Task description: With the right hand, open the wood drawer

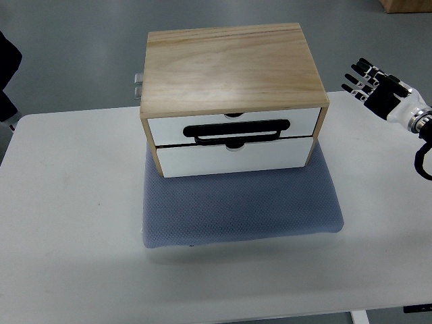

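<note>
- Wood box (233, 67) sits mid-table, on the far half of a blue-grey mat (243, 206).
- Two white-fronted drawers stacked in it: top drawer (233, 123), bottom drawer (233, 158).
- Both look closed or nearly so; the bottom front sits flush with the box's near edge, can't tell if either is cracked open.
- Black loop handle (239, 130) lies flat across the top drawer front, its lower bar at the seam between the two drawers.
- Small finger notch shows at the top edge of each drawer front.
- Small metal piece (138, 84) pokes out from the box's far-left side; too small to tell what it is.
- Right hand (373, 84) is at the right edge, hovering well apart from the box, about level with its near-right corner.
- Fingers extended and spread toward the box, holding nothing. Black fingers, white wrist, black cable looping near the wrist.
- Table (67, 223) is white.
- Dark shape (7, 74) at the far-left edge, cut off by the frame; can't tell what it is.
</note>
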